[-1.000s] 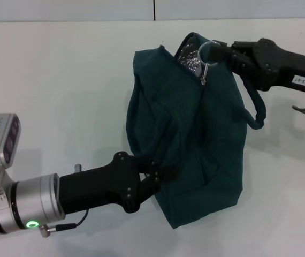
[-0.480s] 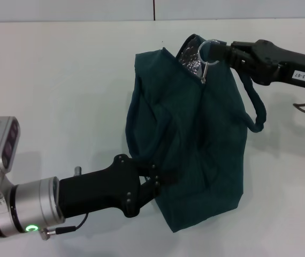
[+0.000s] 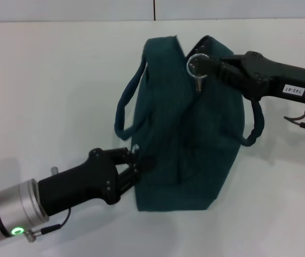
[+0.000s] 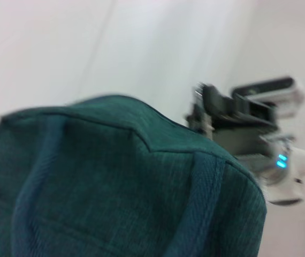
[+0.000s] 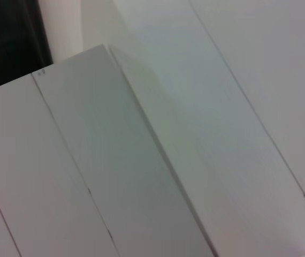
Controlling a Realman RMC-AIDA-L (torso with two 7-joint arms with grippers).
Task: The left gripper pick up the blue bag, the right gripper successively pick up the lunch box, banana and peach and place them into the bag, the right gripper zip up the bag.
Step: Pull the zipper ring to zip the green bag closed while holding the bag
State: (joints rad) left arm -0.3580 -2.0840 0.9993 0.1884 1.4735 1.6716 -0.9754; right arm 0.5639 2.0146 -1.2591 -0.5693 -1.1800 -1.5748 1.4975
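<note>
Right gripper [image 3: 205, 65] comes in from 3 o'clock, fingers pinched on the ring zip pull [image 3: 196, 64] at the top of the blue bag [image 3: 187, 134]. Bag stands upright on the white table [image 3: 56, 80], approx. centre of head view, mouth looks partly open, though that's hard to confirm. One loop handle [image 3: 127, 104] hangs toward 9 o'clock, other toward 3. Left gripper [image 3: 136, 163] reaches in from 8 o'clock, clamped on bag's lower-left fabric. Left wrist view: mostly teal fabric.
</note>
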